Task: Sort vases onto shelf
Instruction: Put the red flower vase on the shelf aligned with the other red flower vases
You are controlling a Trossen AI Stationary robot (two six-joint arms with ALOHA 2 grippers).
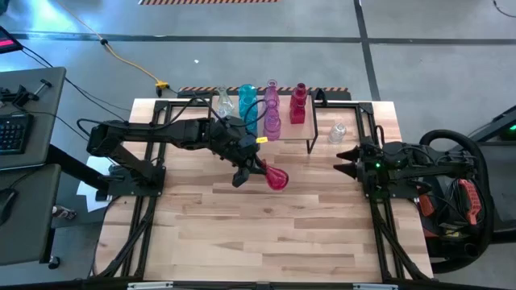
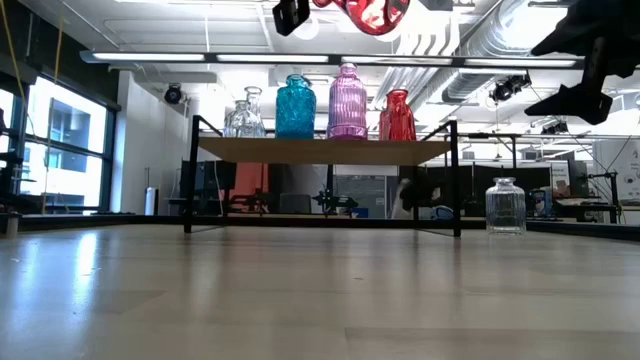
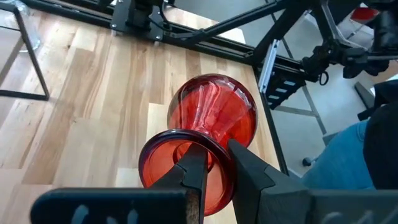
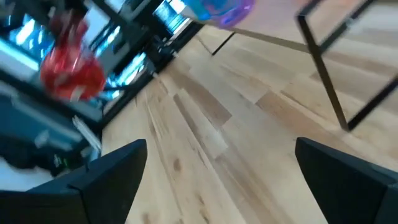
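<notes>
1. Sorting is judged well along: five vases are seen on the shelf (image 1: 322, 121) at the tabletop's (image 1: 242, 234) far edge — two clear vases (image 1: 224, 102), a teal vase (image 1: 247, 107), a pink-purple vase (image 1: 272, 109) and a red square vase (image 1: 298, 105).
2. Two pieces are left: a small clear jar (image 1: 338, 131) standing on the tabletop just beside the shelf's right legs, and a red round vase (image 1: 276, 178) carried in the air.
3. The red round vase is gripped at its flared rim by the left tool (image 3: 214, 165), fingers closed over the lip.
4. The left arm is stretched from the left edge toward the tabletop's middle, raised, wrist angled down.
5. The right tool (image 1: 348, 159) is parked near the right edge, fingers spread, nothing held.
</notes>
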